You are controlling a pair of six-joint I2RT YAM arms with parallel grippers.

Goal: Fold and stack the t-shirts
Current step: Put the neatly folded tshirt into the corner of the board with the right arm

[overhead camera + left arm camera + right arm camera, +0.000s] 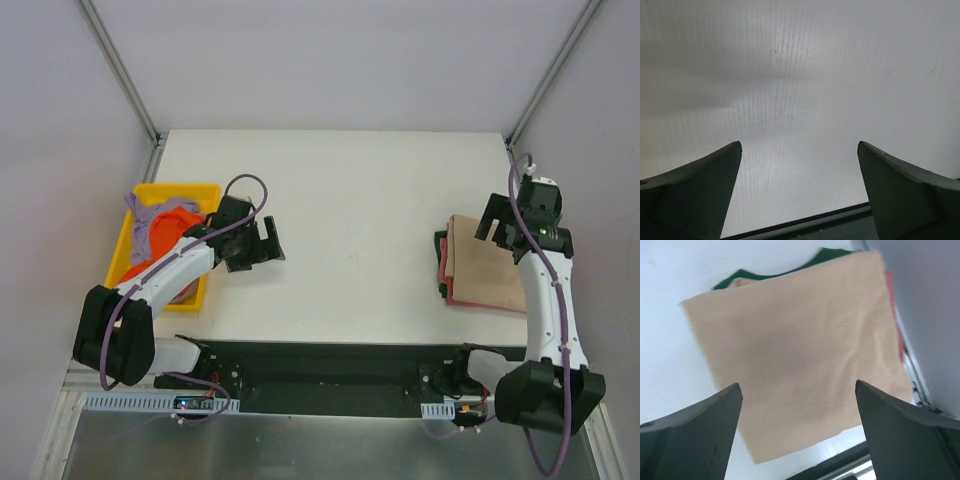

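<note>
Work waits leftward: the orange t-shirt and lavender t-shirt lie bunched in the yellow bin, just left of the nearer left gripper, spread wide and empty. The right gripper, equally wide, hangs over the folded tan t-shirt, well apart.

Tan t-shirt; red t-shirt; perhaps dark green cloth; yellow bin.

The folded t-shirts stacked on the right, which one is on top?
The tan cloth t-shirt, folded flat and fully visible; the dusty red cloth shirt and the dark green cloth shirt show only as edges beneath it.
</note>
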